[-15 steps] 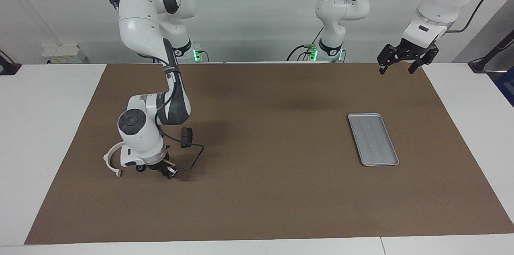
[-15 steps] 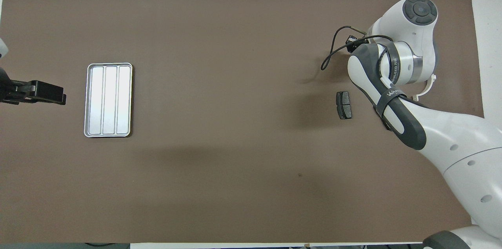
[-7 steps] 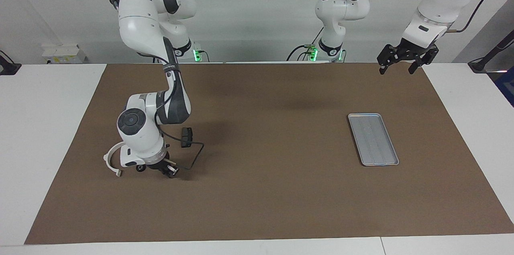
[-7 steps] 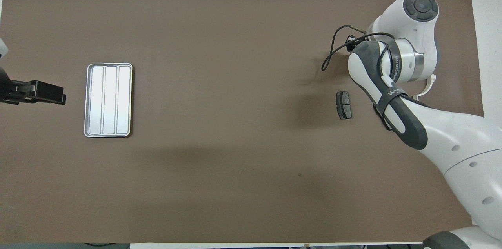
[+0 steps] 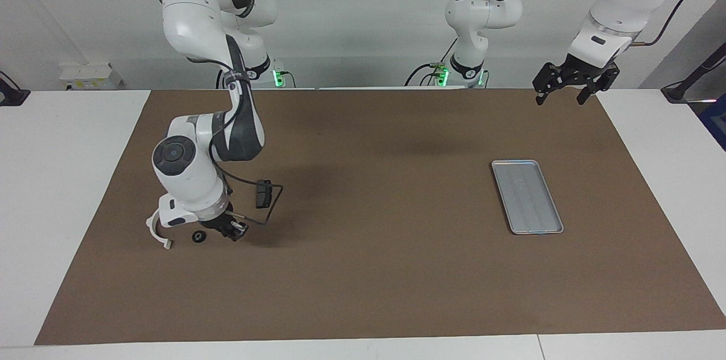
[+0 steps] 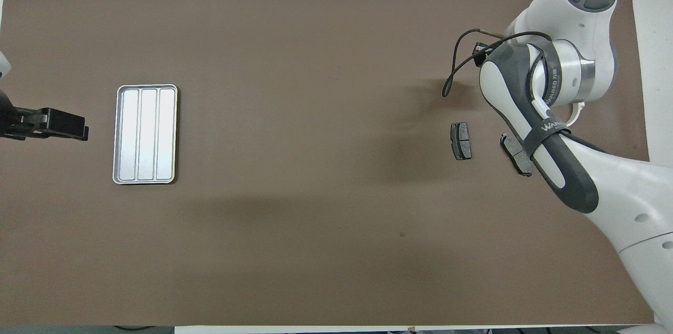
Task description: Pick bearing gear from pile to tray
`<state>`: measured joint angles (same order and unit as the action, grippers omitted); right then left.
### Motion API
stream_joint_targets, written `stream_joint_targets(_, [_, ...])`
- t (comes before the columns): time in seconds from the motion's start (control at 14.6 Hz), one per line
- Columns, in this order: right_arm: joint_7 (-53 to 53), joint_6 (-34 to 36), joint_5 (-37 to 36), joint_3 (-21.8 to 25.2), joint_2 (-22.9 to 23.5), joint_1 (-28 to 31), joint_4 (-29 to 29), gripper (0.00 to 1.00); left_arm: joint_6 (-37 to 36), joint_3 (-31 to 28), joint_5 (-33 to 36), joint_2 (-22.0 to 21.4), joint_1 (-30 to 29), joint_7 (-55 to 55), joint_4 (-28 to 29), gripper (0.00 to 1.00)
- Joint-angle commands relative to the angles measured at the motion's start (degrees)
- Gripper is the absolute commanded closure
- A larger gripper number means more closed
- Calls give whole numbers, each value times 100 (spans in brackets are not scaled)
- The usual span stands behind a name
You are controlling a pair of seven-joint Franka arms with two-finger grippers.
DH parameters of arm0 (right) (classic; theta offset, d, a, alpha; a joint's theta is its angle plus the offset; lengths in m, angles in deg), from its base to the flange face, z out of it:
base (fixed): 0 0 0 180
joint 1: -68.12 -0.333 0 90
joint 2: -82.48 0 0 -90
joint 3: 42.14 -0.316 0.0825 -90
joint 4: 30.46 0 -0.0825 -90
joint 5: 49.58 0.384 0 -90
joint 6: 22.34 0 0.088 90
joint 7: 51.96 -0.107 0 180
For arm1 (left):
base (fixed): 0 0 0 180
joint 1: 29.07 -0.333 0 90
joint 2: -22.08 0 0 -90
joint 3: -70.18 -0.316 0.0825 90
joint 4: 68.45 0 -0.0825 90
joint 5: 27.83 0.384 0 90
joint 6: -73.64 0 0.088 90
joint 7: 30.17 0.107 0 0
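From across the surface, the right gripper (image 5: 231, 231) hangs low over the pile (image 5: 195, 229), fingers pinched shut, though whether a bearing gear is between them I cannot tell; the left gripper (image 5: 573, 85) waits, fingers wide, clear of the tray (image 5: 527, 195). From overhead, the right arm hides the catch, two brake pads (image 6: 461, 140) lie beside it, and the tray sits bare toward the left arm's end.

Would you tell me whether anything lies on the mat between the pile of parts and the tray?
Nothing visible does. Between the pile under the right gripper and the tray, the brown mat lies bare. The left gripper waits, raised, near the mat's edge.
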<state>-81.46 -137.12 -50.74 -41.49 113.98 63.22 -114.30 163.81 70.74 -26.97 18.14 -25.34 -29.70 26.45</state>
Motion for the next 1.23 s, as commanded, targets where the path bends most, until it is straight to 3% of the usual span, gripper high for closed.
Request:
stream_joint_targets(0.0, [217, 438, -33, -30, -406, -11, -45, 100, 35, -47, -7, -143, 50, -56, 151, 0])
stream_joint_targets(0.34, [331, 1282, -51, -91, -925, -81, -27, 100, 35, -47, -7, -143, 50, -56, 151, 0])
stream_joint_targets(0.82, [235, 1679, 10, -364, -1268, -247, 175, 100, 35, -47, -7, -143, 50, -56, 151, 0])
stream_joint_targets(1.16, [-1213, 1573, 55, -373, -1287, -1038, 166, 100, 35, -47, -7, -143, 50, -56, 151, 0])
